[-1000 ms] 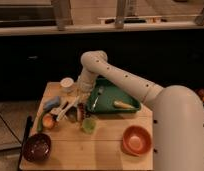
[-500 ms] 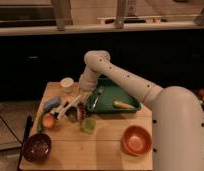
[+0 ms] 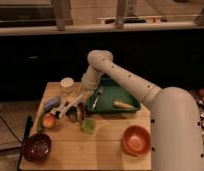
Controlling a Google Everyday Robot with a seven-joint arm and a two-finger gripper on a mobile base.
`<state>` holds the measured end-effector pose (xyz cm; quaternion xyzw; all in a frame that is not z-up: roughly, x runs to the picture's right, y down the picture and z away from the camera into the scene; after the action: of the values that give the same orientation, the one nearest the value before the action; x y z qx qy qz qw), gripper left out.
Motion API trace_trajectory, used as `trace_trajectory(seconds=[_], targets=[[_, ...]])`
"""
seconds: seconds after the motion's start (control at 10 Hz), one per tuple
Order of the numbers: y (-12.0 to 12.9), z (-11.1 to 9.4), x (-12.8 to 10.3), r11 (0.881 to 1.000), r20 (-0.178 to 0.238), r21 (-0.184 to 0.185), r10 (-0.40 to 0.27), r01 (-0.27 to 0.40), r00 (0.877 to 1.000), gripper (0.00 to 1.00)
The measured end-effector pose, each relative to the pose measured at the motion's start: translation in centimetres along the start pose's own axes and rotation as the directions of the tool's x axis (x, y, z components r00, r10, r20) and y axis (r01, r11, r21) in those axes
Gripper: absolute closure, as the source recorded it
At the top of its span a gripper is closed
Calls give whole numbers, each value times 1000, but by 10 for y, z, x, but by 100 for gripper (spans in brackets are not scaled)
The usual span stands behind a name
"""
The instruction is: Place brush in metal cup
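Left of centre in the frame, reaching down with the end effector [image 3: 83,98] toward the counter [image 3: 110,155], just beside the left rim of the green tray [image 3: 126,95]. Not showing plainly whether spread, pressed together or pinching something: cannot tell.

Showing the brush [image 3: 70,106] as a pale slanted line running from under the end effector toward the lower left, and ending at or just short of the end effector; contact or gap there: cannot tell. Showing the metal cup [image 3: 75,114] as a small dark round shape right beneath that line, between the orange fruit [image 3: 49,121] at left and the translucent green cup [image 3: 88,125] at lower right. Appearing to be leaning the brush on or in the metal cup, with part of the length sticking out to the lower left. Bristle head inside or outside the metal cup: cannot tell.

Judging progress as nearing the end of the task. Treating pickup and carry as done, given the overlap of brush and metal cup. Leaving, at most: confirming the seating of the brush in the metal cup, letting go fully, and lifting clear without dragging the brush out or tipping the metal cup.

Standing apart from the work: the white cup [image 3: 67,83] at upper left, the dark bowl [image 3: 36,147] at lower left, the orange bowl [image 3: 136,140] at lower right, and the fork [image 3: 95,102] lying in the green tray.
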<state>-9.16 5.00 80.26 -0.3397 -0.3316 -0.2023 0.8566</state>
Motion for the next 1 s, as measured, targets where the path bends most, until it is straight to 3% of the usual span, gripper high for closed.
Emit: trace_trajectory(seconds=[0.1,0.3,1.0], targets=[[0,1,0,1000,9,-8,-3,3,1000,37],[-2,4,-4,1000,20,-11,-10,10,1000,22],[-4,7,-9,999,33,-26,-24,25,999,20]])
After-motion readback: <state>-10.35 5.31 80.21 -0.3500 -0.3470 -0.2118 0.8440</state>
